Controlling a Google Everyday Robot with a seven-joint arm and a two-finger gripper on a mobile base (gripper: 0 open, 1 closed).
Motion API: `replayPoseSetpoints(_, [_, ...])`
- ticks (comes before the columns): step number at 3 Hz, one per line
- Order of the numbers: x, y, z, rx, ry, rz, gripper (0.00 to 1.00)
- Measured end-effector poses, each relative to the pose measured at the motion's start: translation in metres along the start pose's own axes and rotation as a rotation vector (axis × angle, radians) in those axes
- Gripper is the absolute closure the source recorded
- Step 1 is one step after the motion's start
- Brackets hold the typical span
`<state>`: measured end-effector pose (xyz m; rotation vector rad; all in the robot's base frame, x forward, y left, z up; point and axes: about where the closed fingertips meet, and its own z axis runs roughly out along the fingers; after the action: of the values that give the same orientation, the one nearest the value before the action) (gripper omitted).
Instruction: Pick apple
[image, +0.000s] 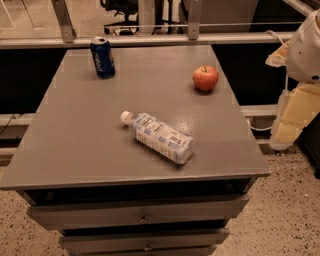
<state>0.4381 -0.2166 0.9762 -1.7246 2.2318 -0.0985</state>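
The apple (205, 78) is small, round and red-orange with a short dark stem. It stands on the grey table (75, 145) near the far right edge. My gripper (291, 119) hangs off the table's right side, beyond the edge, to the right of the apple and a little nearer the camera. It holds nothing that I can see. The white arm (307, 50) rises above it at the right border.
A blue can (102, 57) stands upright at the table's far left. A clear plastic bottle (159, 136) with a white cap lies on its side in the middle. Drawers (140, 215) sit under the tabletop. A rail and posts run behind the table.
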Motion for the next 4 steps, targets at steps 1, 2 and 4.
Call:
replayPoseSetpoints(1, [0.0,-0.001,-0.001,0.003,-0.001,-0.006,0.0])
replayPoseSetpoints(2, [0.0,-0.017,0.008,-0.006,-0.042,-0.014,0.0])
replayPoseSetpoints(4, [-0.023,-0.119,0.078,-0.056,-0.303,-0.054,0.0])
